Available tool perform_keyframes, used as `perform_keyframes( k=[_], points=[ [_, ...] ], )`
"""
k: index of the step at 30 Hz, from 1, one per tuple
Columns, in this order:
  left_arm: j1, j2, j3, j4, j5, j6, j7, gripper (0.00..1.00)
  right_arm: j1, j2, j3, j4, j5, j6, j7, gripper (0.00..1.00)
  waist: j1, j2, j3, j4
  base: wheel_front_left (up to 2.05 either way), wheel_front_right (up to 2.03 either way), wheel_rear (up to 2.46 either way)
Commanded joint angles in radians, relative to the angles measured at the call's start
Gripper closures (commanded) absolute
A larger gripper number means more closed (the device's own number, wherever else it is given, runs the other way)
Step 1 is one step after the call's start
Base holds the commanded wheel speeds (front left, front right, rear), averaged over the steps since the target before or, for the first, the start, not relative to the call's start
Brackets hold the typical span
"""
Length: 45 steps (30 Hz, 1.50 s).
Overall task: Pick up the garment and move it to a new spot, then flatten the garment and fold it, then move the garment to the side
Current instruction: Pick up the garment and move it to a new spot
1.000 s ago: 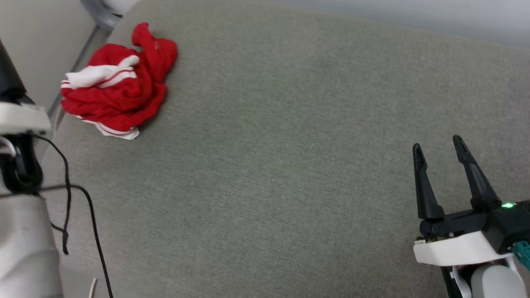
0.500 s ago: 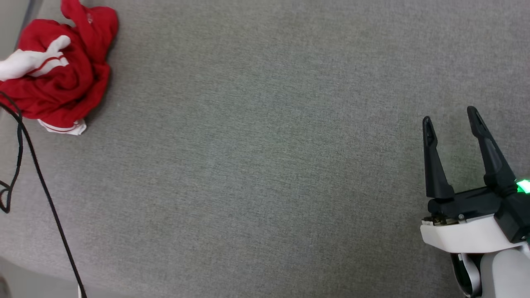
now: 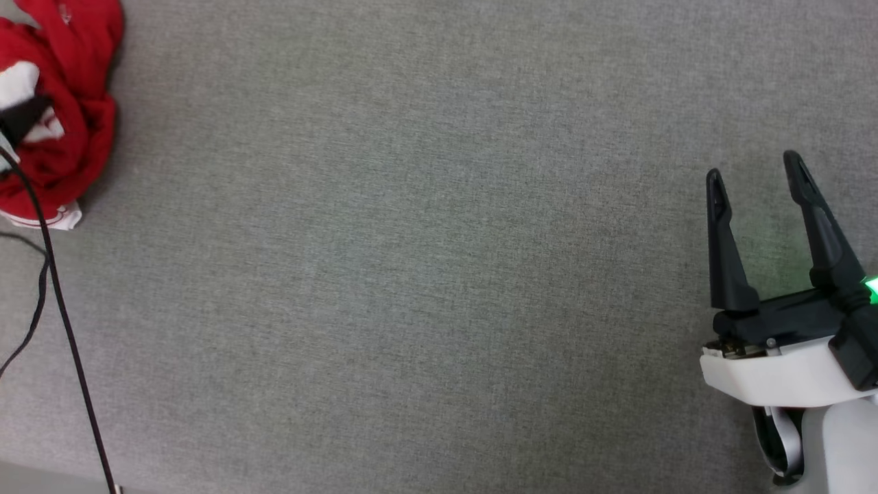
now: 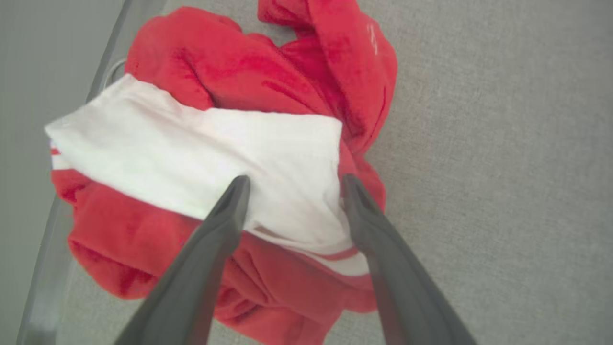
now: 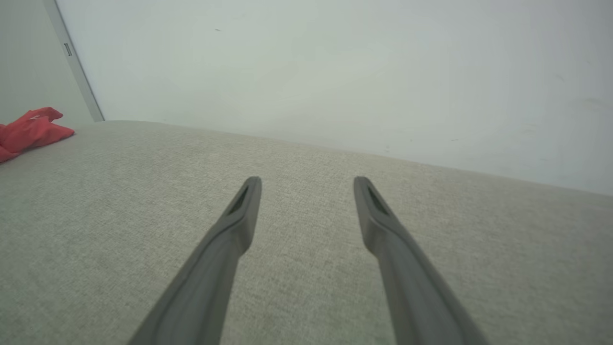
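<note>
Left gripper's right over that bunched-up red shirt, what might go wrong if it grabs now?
1. The open left gripper is lined up over the white sleeve and red fabric beneath it, so the garment may lift as a dangling tangle.
2. It lies by the grey surface's edge; a nudge might push it off.
3. The black cable hangs close by and might snag.

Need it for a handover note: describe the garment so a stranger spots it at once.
On the grey fabric surface, look to the head view's upper left. The garment lies crumpled there at the open left gripper. It is bright red with a white sleeve, unlike the black cable beside it.
</note>
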Motion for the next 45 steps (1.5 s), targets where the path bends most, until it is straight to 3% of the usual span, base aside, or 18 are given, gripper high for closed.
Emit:
perform_keyframes(
  k=[1,10,11,13,17,22,30,39,45],
  points=[
    [0.018,0.014,-0.016,0.014,-0.006,0.0,0.026,0.0,-0.02,-0.004,-0.002,-0.007,-0.002,-0.001,-0.002,0.0,-0.0001,0.0,0.014,-0.009,0.0,0.0,0.0],
    [0.09,-0.032,-0.069,0.125,-0.051,0.0,0.067,0.0,-0.038,0.001,-0.001,-0.003,-0.003,-0.001,-0.002,0.0,-0.0001,0.0,0.048,-0.029,0.0,0.0,0.0],
    [0.095,-0.039,-0.077,0.131,-0.052,0.0,0.064,0.41,-0.037,0.002,-0.001,-0.001,-0.003,-0.001,-0.002,0.0,-0.0001,0.0,0.048,-0.03,0.0,0.0,0.0],
    [0.095,-0.045,-0.091,0.133,-0.054,0.0,0.044,1.0,-0.038,0.003,-0.001,0.003,-0.003,-0.001,-0.002,0.0,-0.0001,0.0,0.043,-0.028,0.0,0.0,0.0],
    [0.06,-0.02,-0.107,0.106,-0.047,-0.001,-0.036,1.0,-0.037,0.005,0.001,0.011,0.001,-0.001,-0.002,0.0,-0.0001,0.0,0.016,-0.021,0.0,0.0,0.0],
    [-0.006,0.042,-0.172,0.026,0.003,0.0,-0.217,1.0,-0.015,0.012,0.01,0.035,0.021,-0.001,-0.002,0.0,-0.0001,0.0,-0.066,-0.01,0.0,0.0,0.0],
    [-0.067,0.066,-0.275,-0.079,0.037,0.0,-0.337,1.0,0.011,0.018,0.013,0.058,0.041,-0.001,-0.002,0.0,-0.0001,0.0,-0.163,-0.022,0.0,0.0,0.0],
    [-0.127,0.01,-0.414,-0.226,0.059,0.0,-0.402,1.0,0.039,0.018,0.004,0.071,0.105,-0.001,-0.002,0.0,-0.0001,0.0,-0.241,-0.088,0.0,0.0,0.0],
    [-0.118,-0.074,-0.493,-0.326,0.078,0.004,-0.397,1.0,0.048,0.019,-0.002,0.073,0.139,-0.001,-0.002,0.0,-0.0001,0.0,-0.256,-0.157,0.0,0.0,0.0]
  ],
)
